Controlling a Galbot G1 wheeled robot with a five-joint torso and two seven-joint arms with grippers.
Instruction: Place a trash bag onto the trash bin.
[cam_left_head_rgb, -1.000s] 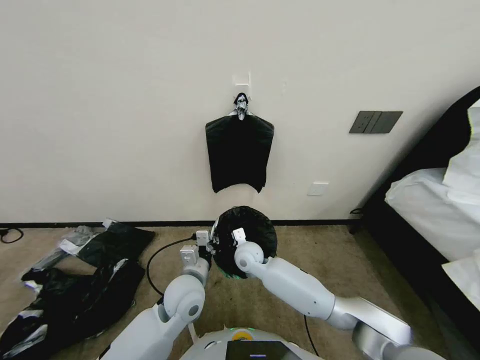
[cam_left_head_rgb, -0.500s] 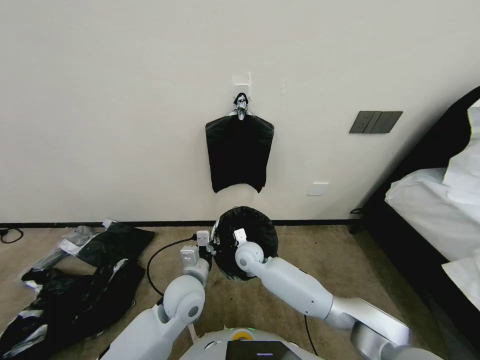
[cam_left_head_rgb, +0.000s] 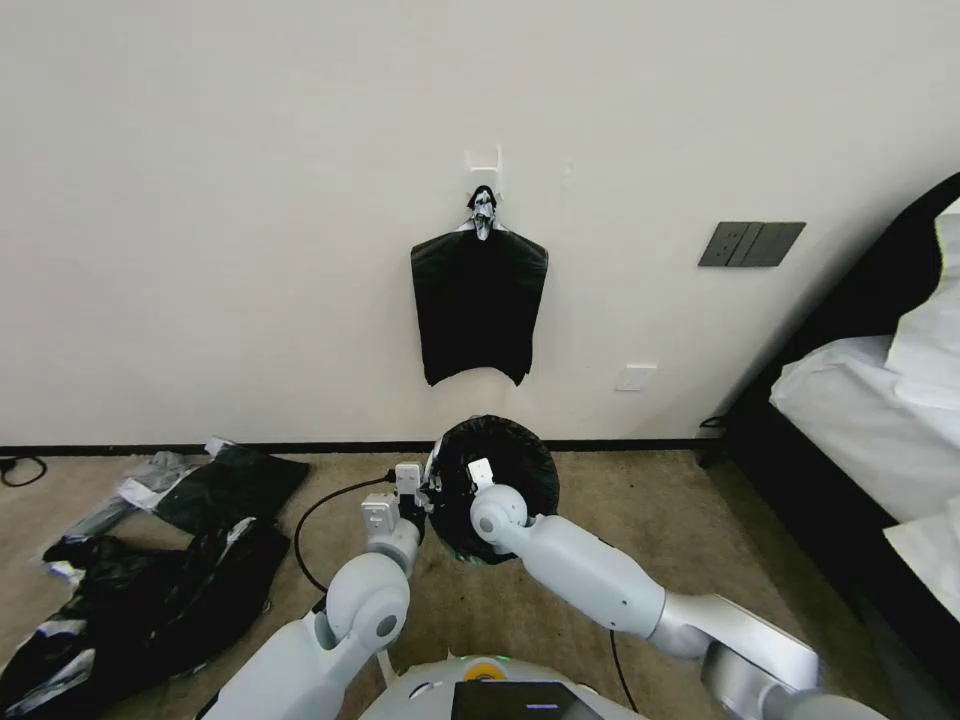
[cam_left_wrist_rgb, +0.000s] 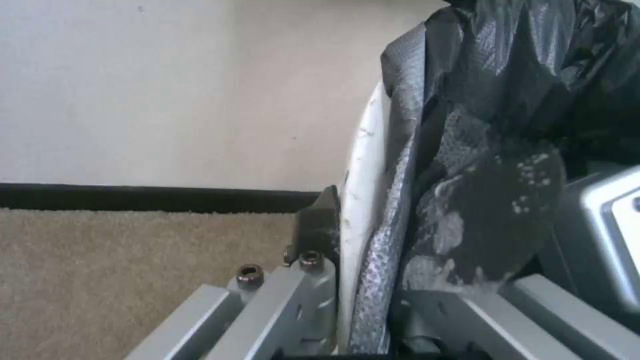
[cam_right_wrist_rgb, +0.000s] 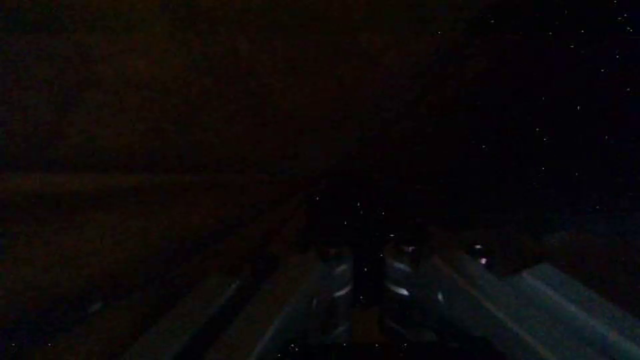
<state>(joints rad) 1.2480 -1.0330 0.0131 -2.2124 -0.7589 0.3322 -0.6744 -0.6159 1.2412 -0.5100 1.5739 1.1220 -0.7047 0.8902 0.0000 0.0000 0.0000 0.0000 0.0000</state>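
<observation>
The trash bin (cam_left_wrist_rgb: 359, 190) stands on the carpet against the wall, its white rim showing in the left wrist view. The glossy black trash bag (cam_left_head_rgb: 505, 465) lines it and hangs over the rim, also shown in the left wrist view as the trash bag (cam_left_wrist_rgb: 493, 140). My left gripper (cam_left_head_rgb: 424, 494) is at the bin's left rim. Up close, the left gripper (cam_left_wrist_rgb: 363, 240) is shut across the rim and the bag's edge, one finger outside the wall. My right gripper (cam_left_head_rgb: 482, 468) reaches down into the lined bin; the right wrist view is almost black.
A flat black bundle (cam_left_head_rgb: 478, 310) hangs from a wall hook above the bin. A heap of black plastic sheets (cam_left_head_rgb: 150, 590) lies on the floor to the left. A black cable (cam_left_head_rgb: 322, 508) crosses the carpet. A bed (cam_left_head_rgb: 880, 420) stands on the right.
On the bin's near side, a green strip at the base still shows, as it did a second ago. The right arm has shifted slightly to the right inside the bin.
</observation>
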